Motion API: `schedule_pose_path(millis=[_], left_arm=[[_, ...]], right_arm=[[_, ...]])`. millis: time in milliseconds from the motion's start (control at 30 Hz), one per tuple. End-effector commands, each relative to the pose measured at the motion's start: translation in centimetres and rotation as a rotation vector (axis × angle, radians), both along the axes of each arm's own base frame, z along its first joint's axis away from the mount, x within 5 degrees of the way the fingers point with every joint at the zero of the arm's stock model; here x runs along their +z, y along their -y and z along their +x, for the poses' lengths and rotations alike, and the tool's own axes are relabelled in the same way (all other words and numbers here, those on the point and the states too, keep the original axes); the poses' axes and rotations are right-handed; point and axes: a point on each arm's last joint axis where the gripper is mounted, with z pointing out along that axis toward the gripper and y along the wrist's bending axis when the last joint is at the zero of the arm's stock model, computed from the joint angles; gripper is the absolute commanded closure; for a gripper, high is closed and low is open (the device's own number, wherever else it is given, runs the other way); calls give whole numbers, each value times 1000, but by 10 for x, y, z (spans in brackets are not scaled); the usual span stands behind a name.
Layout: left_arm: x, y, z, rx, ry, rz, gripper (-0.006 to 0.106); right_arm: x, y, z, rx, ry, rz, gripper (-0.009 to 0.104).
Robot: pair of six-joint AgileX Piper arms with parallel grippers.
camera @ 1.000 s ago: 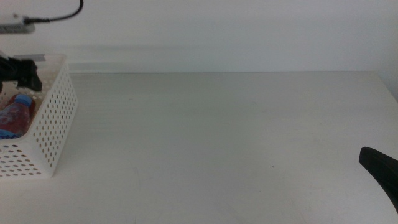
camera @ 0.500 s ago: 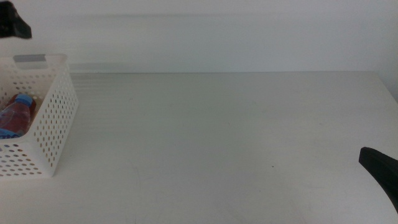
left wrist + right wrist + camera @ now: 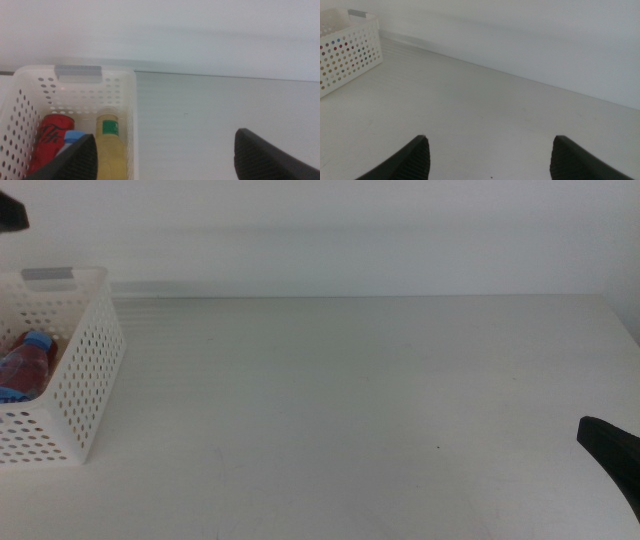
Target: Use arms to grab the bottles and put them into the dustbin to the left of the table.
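Observation:
The white perforated dustbin [image 3: 85, 370] stands at the table's left edge. Inside it lie a red cola can [image 3: 52, 136], a yellow tea bottle [image 3: 111, 152] with a green neck band, and a blue-capped water bottle [image 3: 75, 137]. In the middle view only the red and blue bottles [image 3: 28, 360] show through the basket's top. My left gripper [image 3: 166, 136] hangs open and empty above the dustbin, and it shows as a dark tip [image 3: 10, 212] at the top-left corner of the middle view. My right gripper [image 3: 490, 138] waits open and empty low over the table's near right side [image 3: 610, 452].
The white table [image 3: 350, 400] stretches wide and bare between the dustbin and the right gripper. A white wall runs along its far edge. The dustbin [image 3: 347, 45] also shows far off in the right wrist view, with its grey handle strip [image 3: 78, 72] on the far rim.
My left gripper has risen from the dustbin's far rim up to the picture's top-left corner. The right gripper and the bottles have stayed still.

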Motion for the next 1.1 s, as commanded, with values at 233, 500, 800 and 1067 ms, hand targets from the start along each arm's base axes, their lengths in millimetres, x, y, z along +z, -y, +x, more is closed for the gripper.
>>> schedule_pose_path(millis=[233, 500, 800, 1067], left_arm=[[-10, 36, -57, -5, 289, 23, 10], [-33, 45, -91, -14, 323, 1, 10], [-38, 46, -103, -13, 333, -16, 10], [-36, 63, -102, -113, 353, -31, 10]], right_arm=[[17, -2, 1, 12, 97, 26, 32], [17, -2, 1, 12, 97, 26, 32], [17, -2, 1, 12, 97, 26, 32], [17, -1, 1, 10, 99, 22, 32]])
